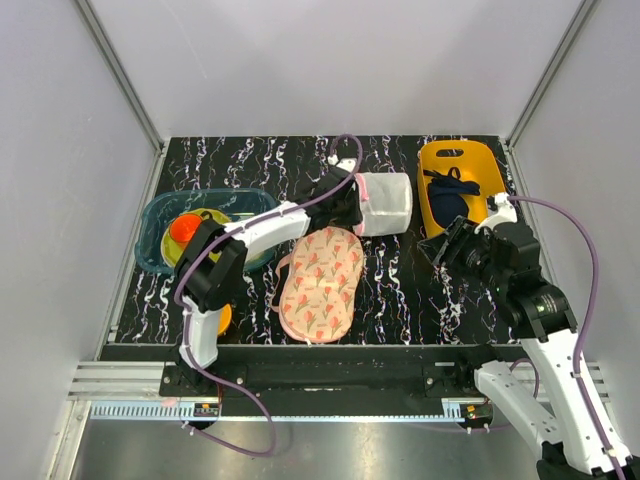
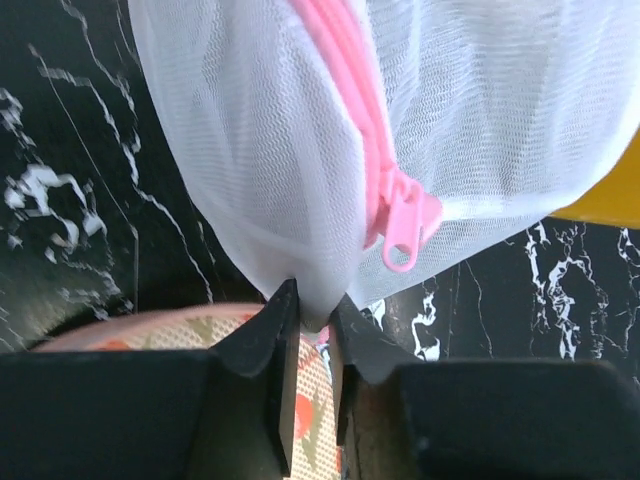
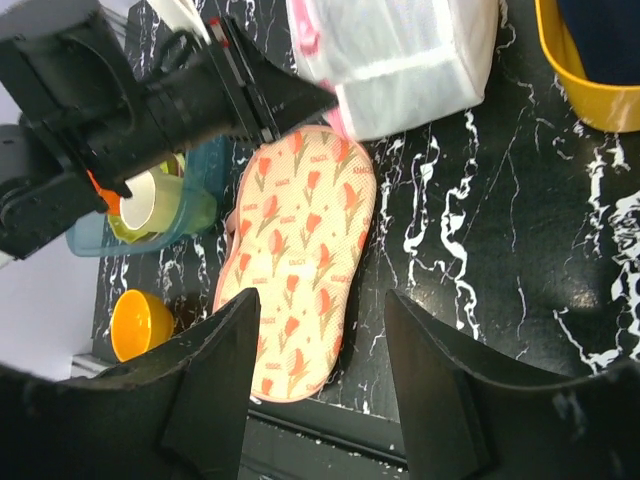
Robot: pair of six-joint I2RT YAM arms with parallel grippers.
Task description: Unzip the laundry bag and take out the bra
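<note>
The laundry bag [image 1: 386, 203], white mesh with pink zipper trim, lies at the middle back of the table. My left gripper [image 1: 352, 207] is at its left side, shut on a fold of the mesh [image 2: 313, 305]. The pink zipper [image 2: 350, 80] runs down the bag to its pull tab [image 2: 401, 238], which hangs just right of the pinch. My right gripper [image 1: 441, 248] hovers open to the right of the bag, and nothing is between its fingers [image 3: 320, 300]. The bag [image 3: 400, 50] lies far ahead in the right wrist view. The bra is hidden.
A floral-print peach pad [image 1: 320, 280] lies in front of the bag. A yellow tray [image 1: 478, 158] at the back right holds a dark navy garment [image 1: 450, 200]. At the left are a teal basin [image 1: 160, 215] holding small items and an orange bowl [image 3: 140, 322].
</note>
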